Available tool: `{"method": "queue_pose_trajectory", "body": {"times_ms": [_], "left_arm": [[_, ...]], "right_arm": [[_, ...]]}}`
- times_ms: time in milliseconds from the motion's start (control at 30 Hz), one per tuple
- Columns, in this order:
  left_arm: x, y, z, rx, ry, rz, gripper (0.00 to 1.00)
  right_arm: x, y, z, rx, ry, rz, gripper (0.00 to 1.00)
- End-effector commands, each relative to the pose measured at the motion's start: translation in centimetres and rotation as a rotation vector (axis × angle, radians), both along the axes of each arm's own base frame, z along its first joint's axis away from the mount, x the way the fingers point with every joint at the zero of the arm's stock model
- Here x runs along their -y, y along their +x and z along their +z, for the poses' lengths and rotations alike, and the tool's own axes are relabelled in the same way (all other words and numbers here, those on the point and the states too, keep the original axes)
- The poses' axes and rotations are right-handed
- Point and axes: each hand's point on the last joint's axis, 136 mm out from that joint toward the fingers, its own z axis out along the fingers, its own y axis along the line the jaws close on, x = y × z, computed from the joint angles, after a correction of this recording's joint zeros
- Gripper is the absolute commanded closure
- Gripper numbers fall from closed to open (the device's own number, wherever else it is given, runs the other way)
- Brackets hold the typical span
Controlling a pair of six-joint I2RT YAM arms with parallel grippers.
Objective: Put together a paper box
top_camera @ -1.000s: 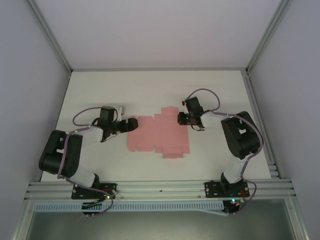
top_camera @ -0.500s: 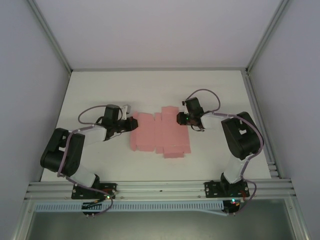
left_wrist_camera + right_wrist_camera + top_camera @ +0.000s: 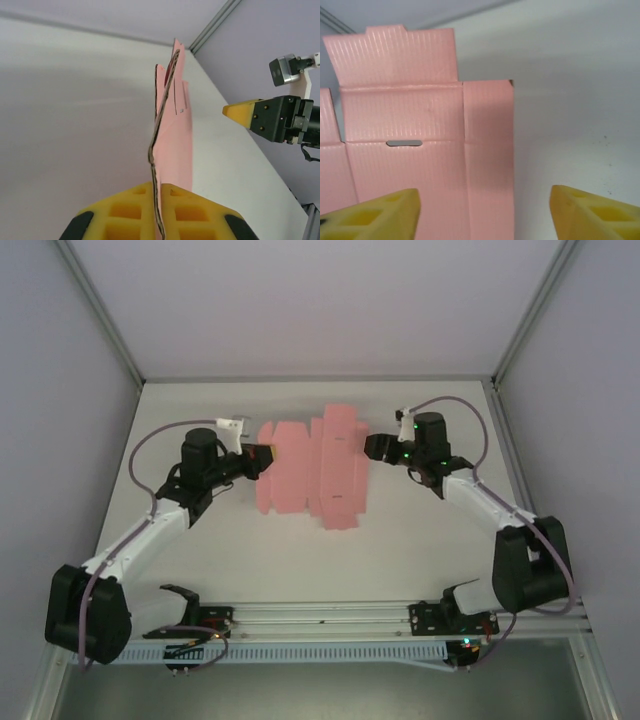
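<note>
surroundings: matte white tabletop (image 3: 430,540) in an enclosure w/ pale grey-lilac walls (image 3: 300,300). ribbed aluminium rail (image 3: 320,618) runs along the near edge and carries both arm bases.

task item: paper box (image 3: 315,475) is a flat die-cut sheet, unfolded, approx. mid-tabletop between the two arms. outline is stepped, w/ flaps on several sides.

left end effector (image 3: 262,458): clenched on the sheet's left edge. left wrist view shows the card edge-on, passing between the yellow pads (image 3: 125,212). the edge is thin, dark and slightly wavy. whether the far part rests on the tabletop: cannot tell.

right end effector (image 3: 372,447): released, jaws wide apart, at the sheet's right edge. right wrist view has its yellow fingers (image 3: 592,212) at either lower corner, w/ card and bare tabletop between them and no contact seen. from the left wrist cam it sits to the side of the sheet, apart from it, w/ a small grey camera (image 3: 285,70) above it.

material: salmon-pink thin card w/ fine parallel ribbing and straight creases. narrow oblong slot (image 3: 404,143) cut on one crease. top flap (image 3: 395,52) has a notched corner. pads are yellow, w/ square moulded recesses.
</note>
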Motion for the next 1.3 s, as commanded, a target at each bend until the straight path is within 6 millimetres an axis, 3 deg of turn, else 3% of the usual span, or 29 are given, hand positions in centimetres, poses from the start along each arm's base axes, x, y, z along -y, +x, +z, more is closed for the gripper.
{"method": "queue_pose_trajectory", "body": {"times_ms": [0, 233, 367, 467, 600, 733, 867, 1000, 1100, 1133, 1167, 1200, 1267], "left_arm": [[0.1, -1.1, 2.8, 0.067, -0.019, -0.036, 1.0], [1.3, -4.6, 8.8, 0.202, -0.18, -0.185, 1.0], [0.6, -5.2, 10.5, 0.243, -0.192, -0.157, 1.0], [-0.1, -5.0, 10.4, 0.243, -0.182, -0.106, 1.0], [-0.2, -5.1, 10.1, 0.241, -0.187, -0.099, 1.0], [-0.6, -5.1, 10.1, 0.246, -0.181, -0.079, 1.0], [-1.4, -4.6, 9.8, 0.236, -0.167, -0.014, 1.0], [-1.7, -3.9, 7.9, 0.17, -0.147, 0.026, 1.0], [-3.3, -2.6, 3.8, 0.044, -0.053, 0.154, 0.66], [-4.2, -2.3, 2.0, -0.004, -0.006, 0.21, 0.45], [-5.2, -2.2, 0.2, -0.054, 0.035, 0.265, 0.35], [-6.1, -2.3, -1.4, -0.104, 0.077, 0.312, 0.33], [-7.7, -2.8, -3.7, -0.177, 0.153, 0.377, 0.07]], "right_arm": [[-0.3, -2.2, 0.4, 0.02, 0.053, 0.115, 0.23], [-2.2, -4.8, 0.9, 0.037, 0.172, 0.323, 0.2], [-2.7, -5.4, 1.3, 0.028, 0.257, 0.379, 0.4], [-3.0, -6.0, 1.4, 0.032, 0.288, 0.404, 0.46], [-3.3, -6.5, 1.5, 0.046, 0.315, 0.438, 0.65], [-3.6, -6.9, 2.1, 0.057, 0.333, 0.478, 0.74], [-3.1, -6.6, 2.1, 0.081, 0.289, 0.445, 0.97], [-2.2, -5.5, 1.8, 0.107, 0.172, 0.367, 1.0], [-1.0, -4.6, 0.1, 0.121, -0.127, 0.274, 1.0], [-0.9, -5.0, -0.6, 0.119, -0.238, 0.287, 1.0], [-1.1, -5.4, -1.0, 0.121, -0.306, 0.314, 1.0], [-1.5, -6.2, -1.5, 0.109, -0.335, 0.354, 1.0], [-2.2, -7.4, -2.6, 0.083, -0.331, 0.426, 1.0]]}}
